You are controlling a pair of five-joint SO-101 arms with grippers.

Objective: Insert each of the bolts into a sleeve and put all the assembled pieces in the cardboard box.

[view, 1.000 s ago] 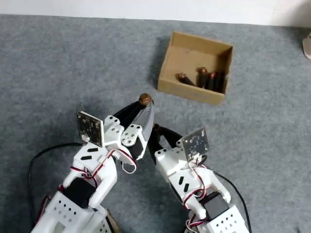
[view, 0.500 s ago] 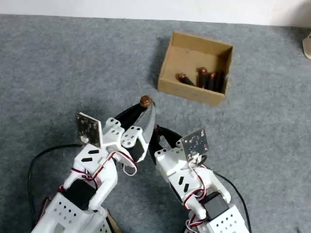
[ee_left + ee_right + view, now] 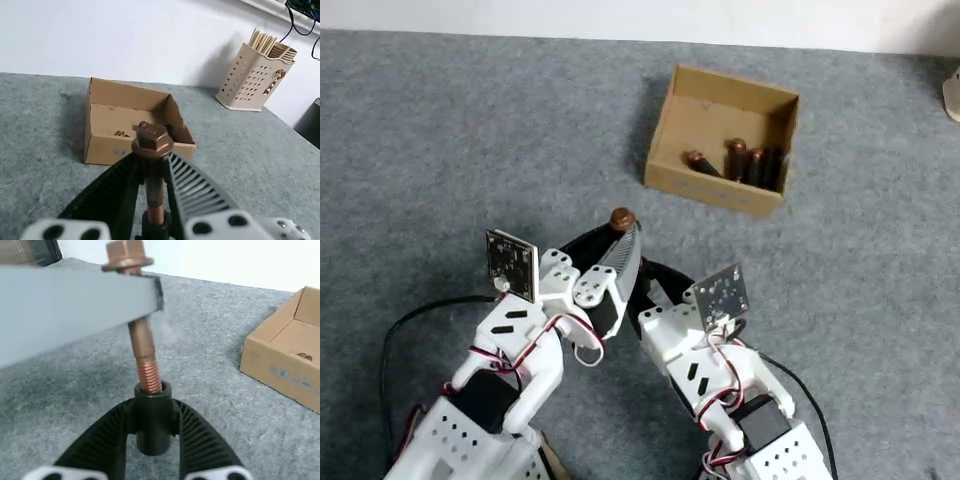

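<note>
One black and one light grey ribbed finger of the left gripper (image 3: 152,156) are pressed on the shank of a copper bolt (image 3: 152,142), pinching it below its hexagonal head. Bolt: long axis upright, head uppermost, threaded end pointing straight down. Right gripper (image 3: 152,405), fingers both black and ribbed, is clamped round a short black sleeve (image 3: 152,426), which it holds upright with the open mouth facing up, directly beneath the bolt. Threaded tip meets the sleeve's mouth; most of the thread shows above the rim. In the high view the bolt head appears end-on between the two arms, above a grey mat (image 3: 440,130) and near the cardboard box (image 3: 710,190), on the arms' side of it and not touching. Box: open top, standing on the mat; several dark pieces (image 3: 735,160) with copper heads lie side by side against one inner wall. Beyond the box, from the left wrist view, a beige perforated holder (image 3: 252,80) with wooden sticks stands by a white wall.
</note>
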